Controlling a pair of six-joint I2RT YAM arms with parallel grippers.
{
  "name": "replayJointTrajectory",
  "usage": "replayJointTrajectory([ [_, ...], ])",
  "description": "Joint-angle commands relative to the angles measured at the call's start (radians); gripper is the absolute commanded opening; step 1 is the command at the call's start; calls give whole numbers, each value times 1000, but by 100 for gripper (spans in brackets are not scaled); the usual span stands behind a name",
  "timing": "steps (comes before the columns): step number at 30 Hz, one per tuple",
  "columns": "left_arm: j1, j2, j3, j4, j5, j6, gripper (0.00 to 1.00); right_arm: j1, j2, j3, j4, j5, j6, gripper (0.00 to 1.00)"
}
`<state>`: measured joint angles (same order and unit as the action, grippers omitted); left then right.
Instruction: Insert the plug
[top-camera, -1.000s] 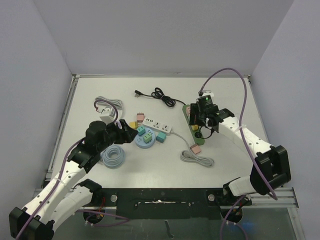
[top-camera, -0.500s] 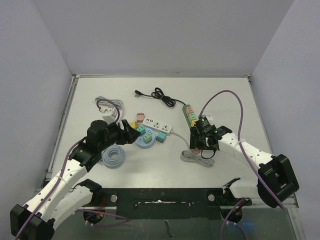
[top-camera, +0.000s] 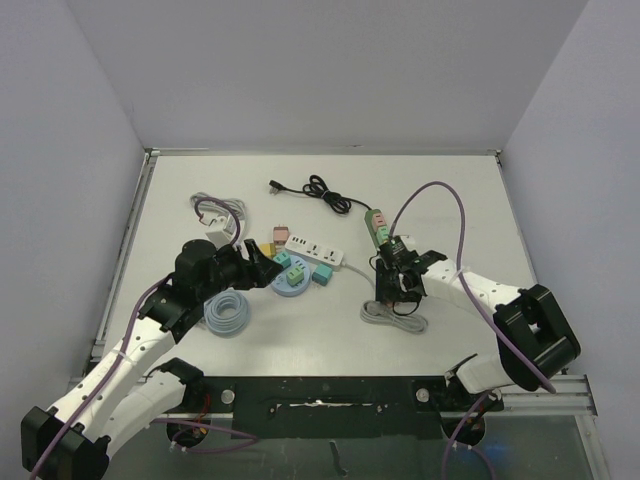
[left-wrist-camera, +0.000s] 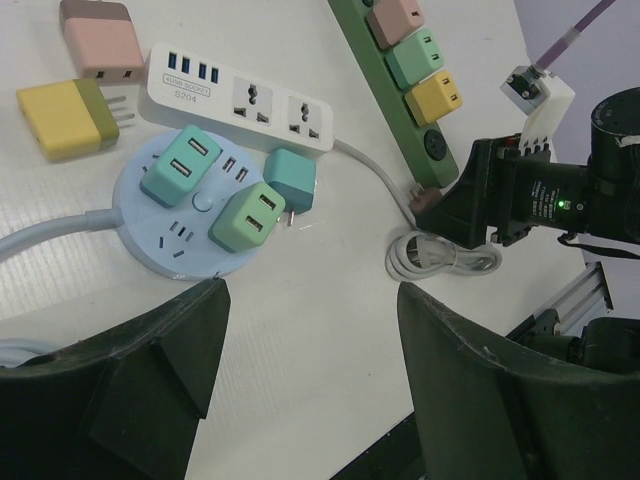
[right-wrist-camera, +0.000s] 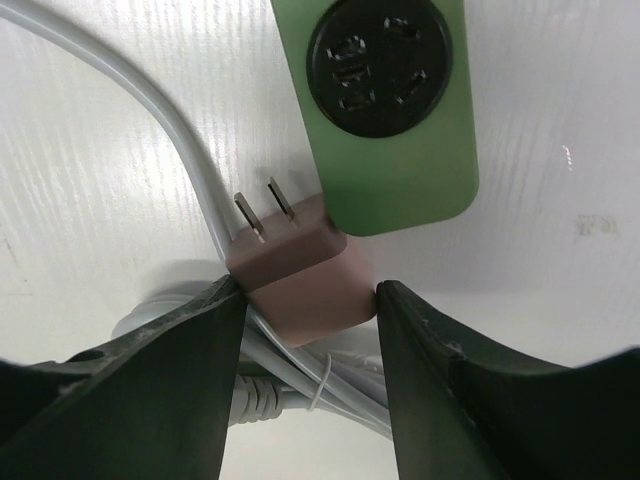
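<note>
Plug (right-wrist-camera: 297, 268), one brown cube with two prongs, lies against the end of the green strip (right-wrist-camera: 400, 170); my right gripper (right-wrist-camera: 308, 295) pinches it. My left gripper (left-wrist-camera: 310, 300) gapes empty. One white strip (left-wrist-camera: 215, 90) reads "USB SOCKET S204".

Matt plastics on a finely ribbed white tabletop (right-wrist-camera: 80, 210)
The plug (right-wrist-camera: 305, 285) is matt brown plastic with two bare metal prongs (right-wrist-camera: 262, 212); the power strip (right-wrist-camera: 400, 160) is smooth, satin green plastic; the grey cable (right-wrist-camera: 165, 115) has a soft, rubbery sheen.
</note>
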<state>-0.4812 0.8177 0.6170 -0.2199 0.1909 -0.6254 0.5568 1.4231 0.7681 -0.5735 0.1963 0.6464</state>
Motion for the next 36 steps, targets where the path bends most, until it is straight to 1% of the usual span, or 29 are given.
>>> replayJointTrajectory([
  [1, 6, -5, 27, 71, 4, -7, 66, -16, 16, -9, 110, -110, -53, 47],
  [3, 6, -3, 27, 67, -4, -11, 66, -17, 15, -8, 124, -128, -63, 41],
  [5, 6, -3, 29, 67, -6, -11, 67, -16, 6, 1, 112, -90, -65, 34],
  [8, 6, -3, 30, 65, -8, -16, 68, -9, -26, 16, 99, -27, -87, 28],
  [13, 6, 2, 26, 78, 12, -40, 68, 17, -123, 26, 139, -14, -147, 28],
  [16, 6, 19, 24, 94, 39, -92, 68, 26, -145, 29, 165, -41, -178, 29],
  [18, 6, 38, 17, 127, 91, -149, 68, 40, -143, 32, 188, -60, -192, 29],
  [22, 4, 104, -27, 277, 217, -284, 68, 98, -121, 38, 237, -93, -225, 29],
  [26, -4, 172, -88, 406, 261, -416, 68, 188, -106, 48, 309, -135, -274, 28],
  [31, -20, 265, -125, 447, 274, -479, 68, 278, -93, 50, 416, -209, -329, 28],
  [36, -48, 351, -136, 479, 316, -500, 68, 315, -79, 46, 505, -270, -347, 27],
])
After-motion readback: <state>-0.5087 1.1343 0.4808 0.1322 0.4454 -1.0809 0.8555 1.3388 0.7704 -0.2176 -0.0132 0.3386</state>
